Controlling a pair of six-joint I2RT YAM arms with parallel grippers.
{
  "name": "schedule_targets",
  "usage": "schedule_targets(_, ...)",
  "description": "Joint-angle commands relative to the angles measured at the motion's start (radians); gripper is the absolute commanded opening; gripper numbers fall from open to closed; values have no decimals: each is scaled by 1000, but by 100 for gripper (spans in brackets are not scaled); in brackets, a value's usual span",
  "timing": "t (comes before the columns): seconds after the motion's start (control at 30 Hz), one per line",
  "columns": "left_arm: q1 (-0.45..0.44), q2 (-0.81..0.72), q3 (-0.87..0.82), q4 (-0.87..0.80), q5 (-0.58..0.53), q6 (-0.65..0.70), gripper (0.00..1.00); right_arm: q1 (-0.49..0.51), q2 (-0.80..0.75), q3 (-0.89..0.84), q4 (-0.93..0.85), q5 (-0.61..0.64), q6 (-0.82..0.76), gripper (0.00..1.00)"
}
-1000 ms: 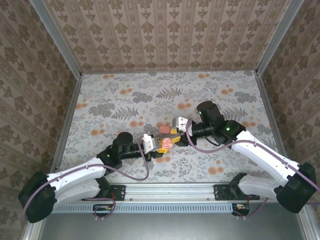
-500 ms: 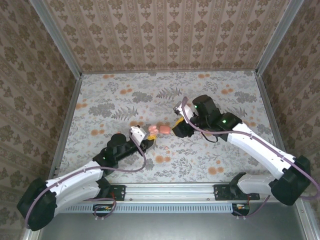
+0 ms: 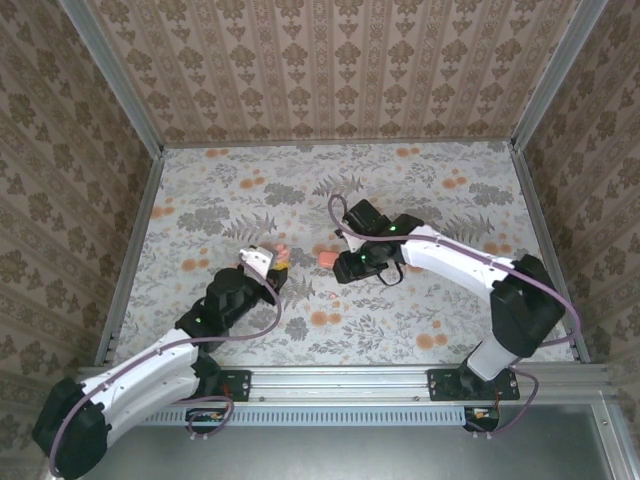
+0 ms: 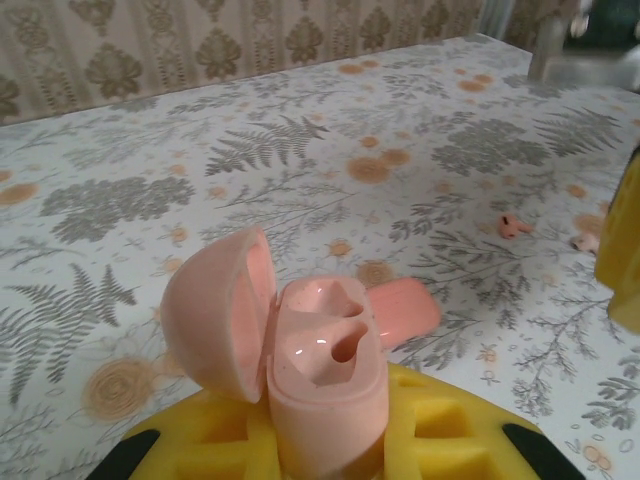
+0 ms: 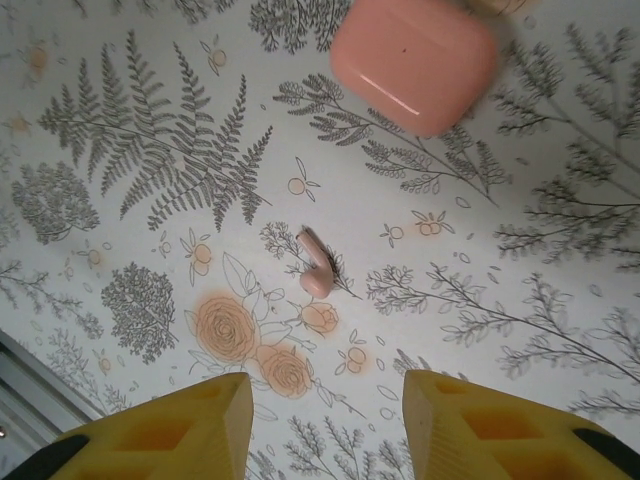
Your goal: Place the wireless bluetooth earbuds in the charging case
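"Left hand [image 4: 320, 445] first: what is it doing?"

"It is closed on the charging case [image 4: 318, 365], gripping low on the body. The lid [image 4: 215, 310] is swung open to the left, and both wells [image 4: 340, 345] look empty to me."

"And beyond it?"

"Just behind the case, a coral rounded block [image 4: 405, 308] lies on the surface [image 4: 300, 150]. Farther out lies one earbud [image 4: 515, 226], apart from the block. My right hand [image 5: 325, 395] hangs over it, fingers parted with nothing between them and the bud ahead of the gap."

"What could go wrong?"

"The bud is tiny and glossy, so if my fingers close off-centre it may squirt sideways. Its colour is close to the orange printed flowers [image 5: 225, 325], so I could aim at a blotch. The case is pinched only at its base, and a push into a well could tip it."

"Count them."

"Two hands, one case, one coral block. One earbud for certain. A pale speck [image 4: 584, 240] near it may be the second, but I cannot tell."
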Motion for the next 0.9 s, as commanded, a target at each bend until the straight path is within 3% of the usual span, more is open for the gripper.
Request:
schedule_targets(0.0, 16, -56, -17, -61, -67, -47, 16, 24, 75, 55, 9, -8, 53, 44)
schedule_targets(0.43, 51, -230, -45, -178, -109, -40, 15, 75, 359, 218, 24, -51, 42, 41)
schedule_targets(0.87, 66, -248, -46, -186, -92, -23, 15, 96, 410, 229, 5, -80, 41, 37)
